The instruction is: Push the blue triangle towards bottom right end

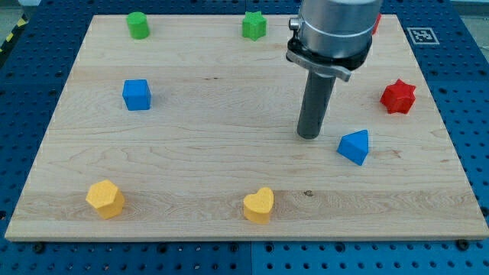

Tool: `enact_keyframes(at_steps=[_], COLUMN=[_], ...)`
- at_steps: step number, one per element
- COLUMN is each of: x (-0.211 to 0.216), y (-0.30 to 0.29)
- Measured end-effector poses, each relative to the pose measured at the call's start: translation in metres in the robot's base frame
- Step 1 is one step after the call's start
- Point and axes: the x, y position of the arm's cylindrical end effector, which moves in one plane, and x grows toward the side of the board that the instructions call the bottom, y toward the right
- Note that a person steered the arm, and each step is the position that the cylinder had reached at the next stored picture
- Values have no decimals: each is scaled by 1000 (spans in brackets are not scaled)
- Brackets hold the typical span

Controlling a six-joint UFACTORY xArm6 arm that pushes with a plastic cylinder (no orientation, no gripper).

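Note:
The blue triangle (355, 146) lies on the wooden board (229, 176) at the view's right, a little below mid-height. My tip (309, 136) rests on the board just to the left of the blue triangle and slightly above it, with a small gap between them. The rod rises from the tip to the arm's grey body at the view's top.
A red star (398, 96) lies up and right of the triangle. A blue cube (137, 95) is at the left. A green cylinder (137, 25) and a green star (254, 25) sit at the top. A yellow hexagon (105, 198) and a yellow heart (259, 205) sit at the bottom.

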Motion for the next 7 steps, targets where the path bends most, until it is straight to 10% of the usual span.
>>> enact_keyframes(at_steps=[7], x=[48], y=[47])
